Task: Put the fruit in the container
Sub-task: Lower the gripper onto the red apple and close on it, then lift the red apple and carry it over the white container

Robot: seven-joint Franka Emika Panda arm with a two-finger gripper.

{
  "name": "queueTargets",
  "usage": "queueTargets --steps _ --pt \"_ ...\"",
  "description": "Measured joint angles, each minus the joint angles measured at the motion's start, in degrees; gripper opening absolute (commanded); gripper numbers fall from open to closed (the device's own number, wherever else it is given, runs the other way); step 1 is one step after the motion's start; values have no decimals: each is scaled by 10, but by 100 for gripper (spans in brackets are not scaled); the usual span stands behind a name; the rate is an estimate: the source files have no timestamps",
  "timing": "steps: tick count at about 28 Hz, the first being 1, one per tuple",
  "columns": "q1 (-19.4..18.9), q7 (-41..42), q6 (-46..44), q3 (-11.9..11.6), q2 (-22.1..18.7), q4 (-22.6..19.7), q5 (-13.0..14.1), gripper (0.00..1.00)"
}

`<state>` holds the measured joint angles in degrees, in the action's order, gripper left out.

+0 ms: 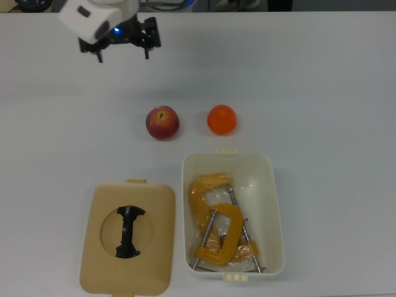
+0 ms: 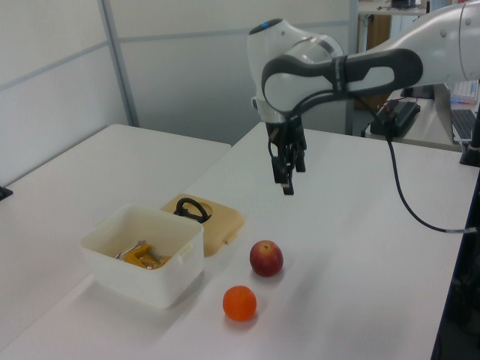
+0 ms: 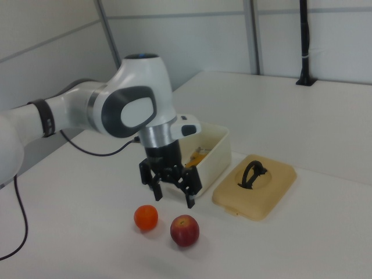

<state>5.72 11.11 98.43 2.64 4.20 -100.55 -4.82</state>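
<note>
A red apple (image 1: 162,122) and a smaller orange (image 1: 221,119) lie side by side on the white table, just beyond one short end of the cream-white container (image 1: 272,204). The same apple (image 2: 266,258) (image 3: 184,230), orange (image 2: 239,302) (image 3: 146,217) and container (image 2: 180,259) (image 3: 216,152) show in both side views. My gripper (image 1: 122,55) hangs open and empty in the air, off the apple toward the top view's upper left. In the left view the gripper (image 2: 287,178) is well above the table. In the right view the gripper (image 3: 172,196) points down, nearer the camera than the two fruits.
Two yellow-orange C-clamps (image 1: 216,229) lie inside the container. A flat tan lid (image 1: 99,247) with a black handle (image 1: 129,230) rests on the table beside the container, on the top view's left. The robot's cable hangs below the arm in the side views.
</note>
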Motion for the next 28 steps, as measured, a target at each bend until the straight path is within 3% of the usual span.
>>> queueTargets --steps 11,28 --pt "-47 -2 159 4 -3 -116 16 100" --pt "-53 -2 283 8 94 -127 9 100"
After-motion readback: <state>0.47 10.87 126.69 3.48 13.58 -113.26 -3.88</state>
